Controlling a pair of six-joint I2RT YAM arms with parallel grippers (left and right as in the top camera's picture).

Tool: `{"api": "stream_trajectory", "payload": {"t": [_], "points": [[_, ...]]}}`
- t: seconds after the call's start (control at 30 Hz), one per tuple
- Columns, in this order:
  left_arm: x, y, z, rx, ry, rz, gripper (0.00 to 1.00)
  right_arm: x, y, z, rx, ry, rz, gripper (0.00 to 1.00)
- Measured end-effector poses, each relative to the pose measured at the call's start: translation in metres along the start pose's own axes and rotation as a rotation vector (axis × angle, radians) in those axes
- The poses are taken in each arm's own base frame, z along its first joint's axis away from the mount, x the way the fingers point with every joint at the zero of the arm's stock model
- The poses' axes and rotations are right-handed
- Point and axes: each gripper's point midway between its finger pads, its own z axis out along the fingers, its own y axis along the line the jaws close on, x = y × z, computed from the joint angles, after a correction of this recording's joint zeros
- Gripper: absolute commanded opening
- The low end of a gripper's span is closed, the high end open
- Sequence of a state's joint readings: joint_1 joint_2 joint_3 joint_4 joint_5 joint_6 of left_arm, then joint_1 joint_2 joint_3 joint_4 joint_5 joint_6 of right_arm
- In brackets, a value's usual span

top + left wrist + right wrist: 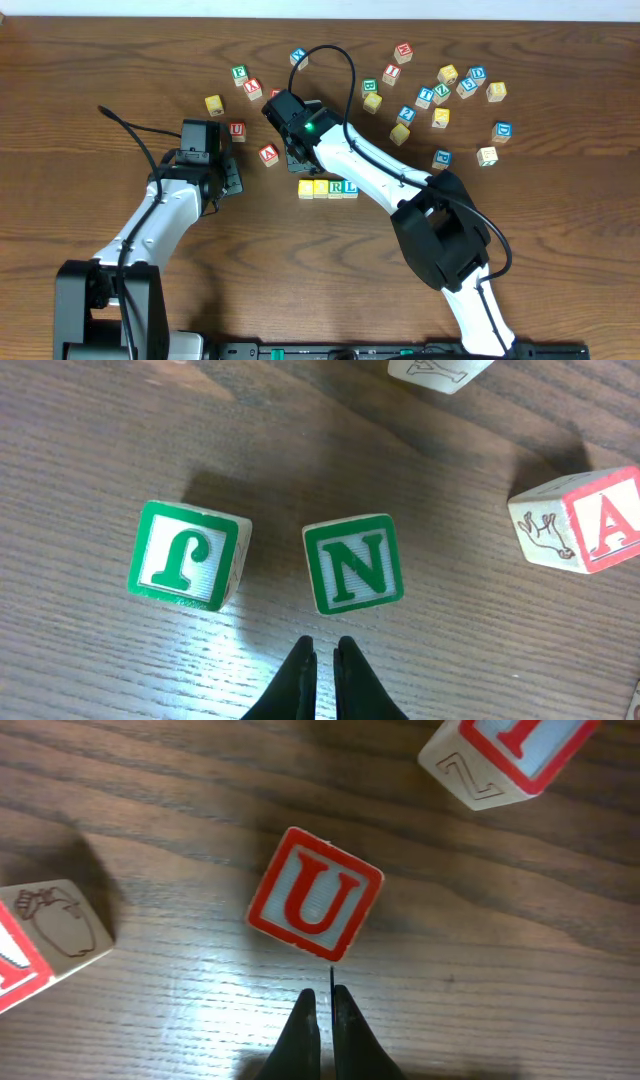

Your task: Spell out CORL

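A short row of blocks (pixel 328 187) lies mid-table: two yellow ones with letters too small to read, then a green R and an L. My right gripper (pixel 325 992) is shut and empty, hovering just short of a red U block (pixel 314 894); in the overhead view it (pixel 293 150) sits above the row's left end. My left gripper (pixel 325 645) is shut and empty, just short of a green N block (pixel 353 563), with a green J block (pixel 185 555) to its left. In the overhead view it (pixel 229 176) is left of the row.
A red A block (pixel 585 520) lies right of the N. Another red block (pixel 510 755) lies beyond the U, and an A block with an apple picture (pixel 45 935) to its left. Several loose blocks (pixel 445 95) are scattered at the back right. A yellow block (pixel 213 104) is at the back left.
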State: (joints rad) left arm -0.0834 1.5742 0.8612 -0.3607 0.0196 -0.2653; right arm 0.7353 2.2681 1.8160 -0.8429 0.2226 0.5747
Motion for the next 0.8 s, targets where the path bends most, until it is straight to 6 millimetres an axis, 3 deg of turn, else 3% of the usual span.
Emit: {"api": "stream_trajectory", "payload": {"t": [0.37,0.8], "points": [[0.001,0.000,0.000,-0.001,0.002,0.000,0.08,0.018,-0.013,0.004,0.054,0.057,0.019,0.01],[0.001,0.000,0.000,-0.001,0.003,0.000,0.09,0.028,-0.011,0.004,0.035,0.107,0.023,0.01]]}}
